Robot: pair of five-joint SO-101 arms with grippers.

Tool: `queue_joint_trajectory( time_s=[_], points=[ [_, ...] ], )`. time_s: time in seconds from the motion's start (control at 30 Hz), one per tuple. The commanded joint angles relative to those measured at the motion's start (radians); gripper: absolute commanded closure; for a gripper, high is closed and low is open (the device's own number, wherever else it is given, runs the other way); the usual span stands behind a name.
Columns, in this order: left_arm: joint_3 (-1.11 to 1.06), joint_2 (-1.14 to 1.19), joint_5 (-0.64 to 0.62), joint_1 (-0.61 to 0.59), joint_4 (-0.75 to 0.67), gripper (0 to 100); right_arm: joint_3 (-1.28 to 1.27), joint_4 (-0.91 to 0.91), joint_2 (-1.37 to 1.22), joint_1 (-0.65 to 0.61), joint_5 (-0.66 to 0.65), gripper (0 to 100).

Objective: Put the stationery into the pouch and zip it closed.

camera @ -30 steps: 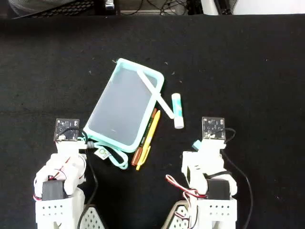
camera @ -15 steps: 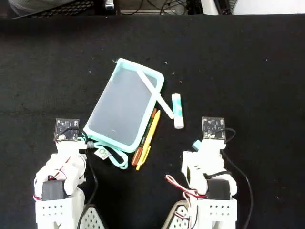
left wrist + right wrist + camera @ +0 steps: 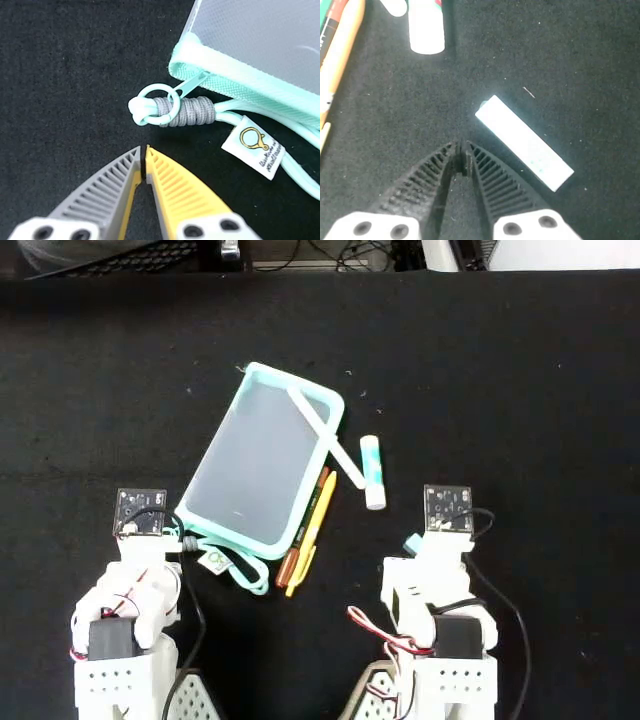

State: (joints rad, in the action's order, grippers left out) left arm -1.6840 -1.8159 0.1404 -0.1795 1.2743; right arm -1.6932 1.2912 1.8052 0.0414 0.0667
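Observation:
The translucent pouch (image 3: 258, 462) with mint trim lies tilted in the middle of the black table. A white ruler-like strip (image 3: 328, 440) crosses its far right corner. An orange and a yellow pen (image 3: 310, 530) lie along its right edge, and a white glue stick (image 3: 372, 472) rests just beyond them. My left gripper (image 3: 144, 151) is shut and empty, just short of the zipper's mint pull ring (image 3: 155, 103) and grey cord coil (image 3: 189, 110). My right gripper (image 3: 462, 148) is shut and empty, beside a small white block (image 3: 522, 142), with the glue stick (image 3: 426, 26) farther off.
A white tag (image 3: 255, 147) hangs from the pouch's mint strap (image 3: 245, 576) near the left arm (image 3: 135, 580). The right arm (image 3: 440, 585) stands at the front right. The table's back edge (image 3: 320, 270) meets cables and clutter.

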Motion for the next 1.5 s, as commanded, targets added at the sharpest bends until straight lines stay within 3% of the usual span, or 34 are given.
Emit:
queue_joint_trajectory(
  time_s=[0.0,0.97,1.23,1.47],
  points=[
    [-0.015,-0.009,-0.003,0.005,0.000,96,0.010,0.008,0.076,0.005,0.006,98.4],
    [-0.015,-0.009,-0.003,0.005,0.000,96,0.010,0.003,0.076,0.000,0.014,98.4],
    [-0.015,-0.009,-0.003,0.005,0.000,96,0.008,0.006,0.076,-0.361,0.012,98.4],
    [-0.015,-0.009,-0.003,0.005,0.000,96,0.008,0.006,0.081,-0.516,0.014,98.5]
  ],
)
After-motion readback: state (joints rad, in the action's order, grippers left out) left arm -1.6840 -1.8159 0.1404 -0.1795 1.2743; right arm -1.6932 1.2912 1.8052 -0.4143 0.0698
